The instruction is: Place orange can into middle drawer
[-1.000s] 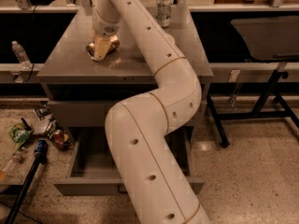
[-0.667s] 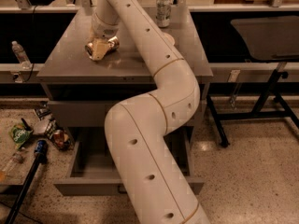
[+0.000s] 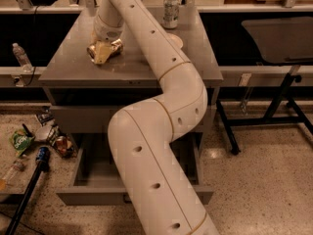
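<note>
The orange can (image 3: 113,46) lies on its side on the grey cabinet top (image 3: 137,67), towards the front left. My gripper (image 3: 102,51) reaches down from above and sits right over the can, covering its middle part. The middle drawer (image 3: 93,196) is the one below the closed top drawer. It is pulled out towards me and its inside (image 3: 98,170) looks bare where it shows. My white arm (image 3: 146,146) crosses in front of the drawer and hides its middle and its handle.
A silver-and-green can (image 3: 170,12) stands at the back of the cabinet top. A water bottle (image 3: 21,56) stands on a ledge at the left. Litter (image 3: 54,140) and a dark pole (image 3: 29,192) lie on the floor at the left. A black table (image 3: 279,38) stands at the right.
</note>
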Controlling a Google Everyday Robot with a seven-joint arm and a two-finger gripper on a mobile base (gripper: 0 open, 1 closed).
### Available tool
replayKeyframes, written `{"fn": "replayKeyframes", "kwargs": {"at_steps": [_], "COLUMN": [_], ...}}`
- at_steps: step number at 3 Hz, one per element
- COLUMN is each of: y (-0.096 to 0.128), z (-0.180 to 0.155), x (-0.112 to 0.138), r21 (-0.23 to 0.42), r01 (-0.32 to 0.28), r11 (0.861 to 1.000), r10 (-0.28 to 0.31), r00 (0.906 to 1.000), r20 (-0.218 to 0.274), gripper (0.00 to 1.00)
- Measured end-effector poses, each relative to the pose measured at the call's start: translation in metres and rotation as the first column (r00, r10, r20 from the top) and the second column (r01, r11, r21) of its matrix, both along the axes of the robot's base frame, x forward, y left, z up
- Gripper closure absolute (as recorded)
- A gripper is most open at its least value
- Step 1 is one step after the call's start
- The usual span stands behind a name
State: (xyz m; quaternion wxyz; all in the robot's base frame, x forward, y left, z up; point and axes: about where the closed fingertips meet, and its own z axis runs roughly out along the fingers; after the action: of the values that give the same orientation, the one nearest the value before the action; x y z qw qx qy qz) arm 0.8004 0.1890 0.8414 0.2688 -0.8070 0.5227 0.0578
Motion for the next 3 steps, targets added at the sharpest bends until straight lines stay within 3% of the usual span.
{"fn": "replayKeyframes", "kwargs": {"at_steps": [1,2,3], "y": [-0.025,-0.06,-0.075], "z": [0.043,0.094,0.111], "x": [-0.003,-0.013,-0.022], "r21": [0.025,0.077,0.153], "r01": [0.045,0.135,0.174], "r11": [0.999,0.988,0.973], "r10": [-0.046,-0.138,-0.174], "r00": [0.9983,0.9895,0.9847], "r20": [0.037,0.042,-0.009], "gripper": [1.0,1.0,1.0]}}
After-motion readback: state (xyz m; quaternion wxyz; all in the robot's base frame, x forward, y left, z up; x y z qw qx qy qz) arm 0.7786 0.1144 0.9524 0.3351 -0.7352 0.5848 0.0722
